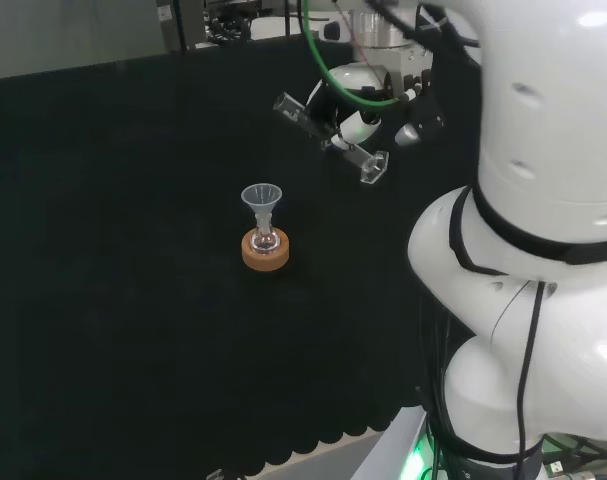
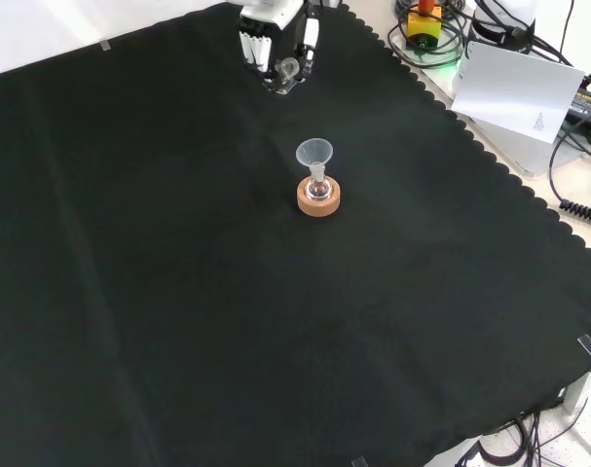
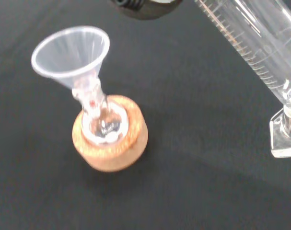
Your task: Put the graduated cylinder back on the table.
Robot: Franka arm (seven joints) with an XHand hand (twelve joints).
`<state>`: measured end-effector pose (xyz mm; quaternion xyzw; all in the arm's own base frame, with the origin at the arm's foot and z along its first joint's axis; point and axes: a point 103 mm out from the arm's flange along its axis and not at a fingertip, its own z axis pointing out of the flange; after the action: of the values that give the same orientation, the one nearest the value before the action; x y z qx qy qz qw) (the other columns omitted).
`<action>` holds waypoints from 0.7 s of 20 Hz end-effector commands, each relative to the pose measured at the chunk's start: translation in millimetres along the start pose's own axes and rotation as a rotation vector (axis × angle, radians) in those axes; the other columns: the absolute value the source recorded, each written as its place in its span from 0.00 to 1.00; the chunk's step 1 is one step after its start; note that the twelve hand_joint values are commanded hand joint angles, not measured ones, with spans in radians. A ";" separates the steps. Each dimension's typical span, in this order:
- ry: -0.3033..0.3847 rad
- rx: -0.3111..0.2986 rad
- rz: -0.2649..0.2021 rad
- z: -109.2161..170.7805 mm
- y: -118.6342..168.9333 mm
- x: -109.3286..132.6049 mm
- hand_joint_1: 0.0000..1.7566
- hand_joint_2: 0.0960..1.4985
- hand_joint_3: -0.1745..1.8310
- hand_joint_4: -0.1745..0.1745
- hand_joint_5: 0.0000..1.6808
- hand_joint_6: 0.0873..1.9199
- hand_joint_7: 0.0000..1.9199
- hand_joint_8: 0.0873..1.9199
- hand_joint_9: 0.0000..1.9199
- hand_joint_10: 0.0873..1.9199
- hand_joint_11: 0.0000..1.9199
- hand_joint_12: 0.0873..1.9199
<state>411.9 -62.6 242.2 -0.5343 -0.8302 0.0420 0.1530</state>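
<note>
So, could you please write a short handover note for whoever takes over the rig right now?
Hand: shut on the graduated cylinder, held tilted in the air, its base lower and to the right in the head view.
On the cloth: a small flask with a funnel in its neck, sitting in a cork ring.
Done: nothing set down yet.
Left: turn the cylinder upright, lower it onto bare cloth away from the flask, release.

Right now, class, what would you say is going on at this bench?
The robot's hand holds a clear graduated cylinder tilted in the air above the black cloth, its foot not yet on the bench. In the head view, left of it and nearer the camera, a small flask with a funnel in its neck sits in a cork ring.
</note>
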 end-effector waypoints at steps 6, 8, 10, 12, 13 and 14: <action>0.214 -0.194 -0.014 17.3 34.9 -47.5 0.73 0.68 0.09 0.00 0.65 0.39 0.59 0.38 0.79 0.00 0.63 0.39; 0.248 -0.217 -0.012 21.7 43.4 -54.5 0.73 0.68 0.09 0.00 0.65 0.39 0.59 0.38 0.79 0.00 0.63 0.39; 0.274 -0.242 -0.016 25.4 52.2 -60.6 0.73 0.68 0.09 0.00 0.65 0.39 0.59 0.38 0.79 0.00 0.63 0.39; 0.294 -0.266 -0.020 29.0 61.0 -66.6 0.73 0.68 0.09 0.00 0.65 0.39 0.59 0.38 0.79 0.00 0.63 0.39; 0.302 -0.277 -0.021 30.8 65.8 -70.1 0.73 0.68 0.09 0.00 0.65 0.39 0.59 0.38 0.79 0.00 0.63 0.39; 0.309 -0.283 -0.024 32.8 70.9 -72.6 0.73 0.68 0.09 0.00 0.65 0.39 0.59 0.39 0.79 0.00 0.63 0.39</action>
<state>451.3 -87.2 209.3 -0.5432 -0.8099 -0.0994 0.1978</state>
